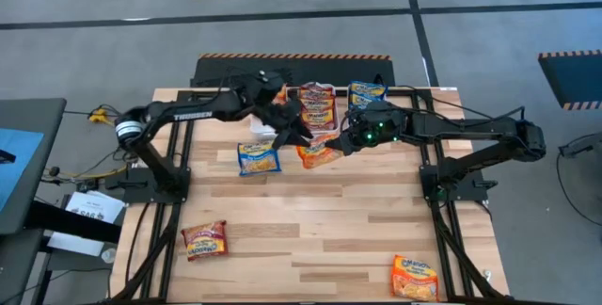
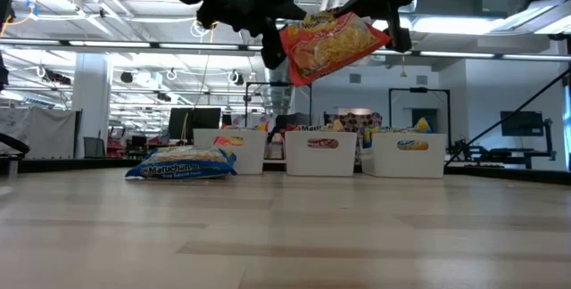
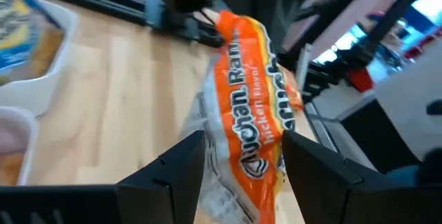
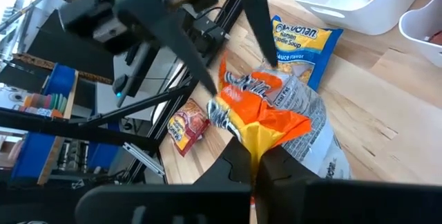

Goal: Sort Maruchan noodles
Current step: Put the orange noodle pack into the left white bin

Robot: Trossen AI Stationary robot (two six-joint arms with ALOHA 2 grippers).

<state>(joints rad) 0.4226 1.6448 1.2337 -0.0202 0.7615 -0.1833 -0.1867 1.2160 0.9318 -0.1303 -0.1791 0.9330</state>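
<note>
While the orange packet point(image 1: 318, 152) is held in the air between both claws, the handover should be finished by one claw alone before the other lets go, so that the crinkly wrapper is not torn or dropped. The right gripper point(image 4: 254, 160) is pinched tight on one end of the packet. The left gripper's point(image 3: 242, 158) fingers point(image 3: 169, 172) are spread either side of the other end, not clamped. Both arms are stretched inward over the far half of the table point(image 1: 329, 239), wrists nearly meeting just before the white bins point(image 2: 319, 152). A blue packet point(image 1: 258, 158) lies below and beside the left claw; a maroon packet point(image 1: 204, 240) and another orange one point(image 1: 415, 277) lie well apart, nearer the front edge.
</note>
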